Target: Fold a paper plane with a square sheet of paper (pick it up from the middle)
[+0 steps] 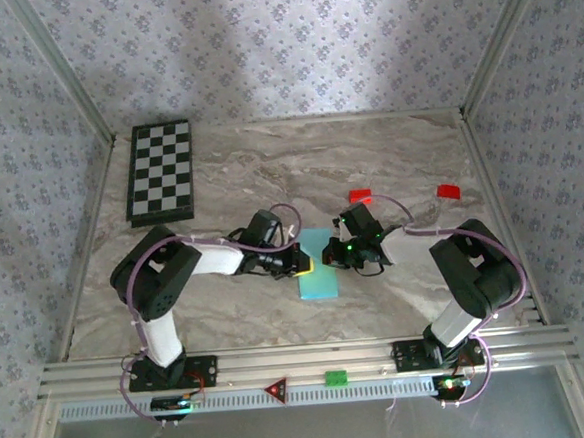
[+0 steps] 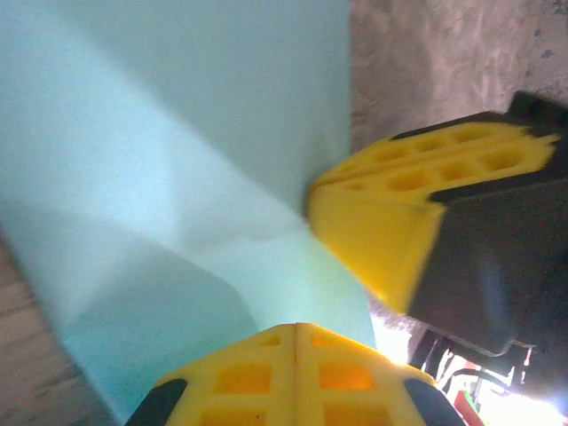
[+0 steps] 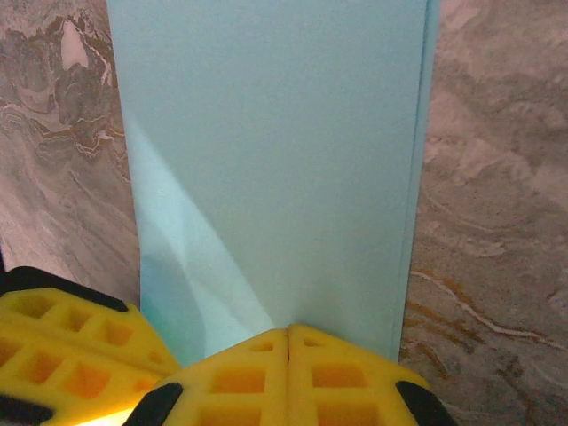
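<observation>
One paper (image 1: pixel 319 282), long axis near-to-far

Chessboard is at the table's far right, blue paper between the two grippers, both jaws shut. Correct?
No. The chessboard is at the far left, per the top external view. The blue paper does lie between the left gripper and right gripper, both with jaws shut.

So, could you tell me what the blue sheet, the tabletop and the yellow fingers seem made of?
The blue sheet looks like thin matte paper: flat, softly creased. The tabletop looks like veined grey-brown marble or a laminate imitating it; I cannot tell which. The yellow fingers seem moulded plastic or rubber, with a recessed grid.
</observation>
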`<action>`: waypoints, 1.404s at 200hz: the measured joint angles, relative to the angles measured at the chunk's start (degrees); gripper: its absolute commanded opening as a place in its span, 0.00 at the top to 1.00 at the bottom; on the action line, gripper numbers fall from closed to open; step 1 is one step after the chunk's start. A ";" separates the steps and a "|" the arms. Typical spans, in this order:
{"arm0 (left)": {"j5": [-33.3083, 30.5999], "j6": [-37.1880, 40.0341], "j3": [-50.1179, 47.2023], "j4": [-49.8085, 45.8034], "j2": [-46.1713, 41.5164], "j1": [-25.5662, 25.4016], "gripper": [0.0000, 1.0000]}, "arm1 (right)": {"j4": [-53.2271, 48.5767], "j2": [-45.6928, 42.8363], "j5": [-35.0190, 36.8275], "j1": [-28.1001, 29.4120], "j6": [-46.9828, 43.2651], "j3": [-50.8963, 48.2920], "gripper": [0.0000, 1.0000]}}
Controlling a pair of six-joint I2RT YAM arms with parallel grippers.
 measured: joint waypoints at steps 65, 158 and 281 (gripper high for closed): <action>1.20 6.10 -3.52 1.29 -0.72 1.33 1.00 | 0.00 0.00 0.20 0.11 0.00 0.00 0.97; -2.19 4.87 -4.20 -5.40 -9.22 -1.01 1.00 | 0.00 0.00 0.46 0.37 0.00 0.02 0.97; -3.30 6.71 -9.33 -3.74 -8.31 -2.64 1.00 | -0.17 -0.11 0.90 0.59 0.00 0.02 0.97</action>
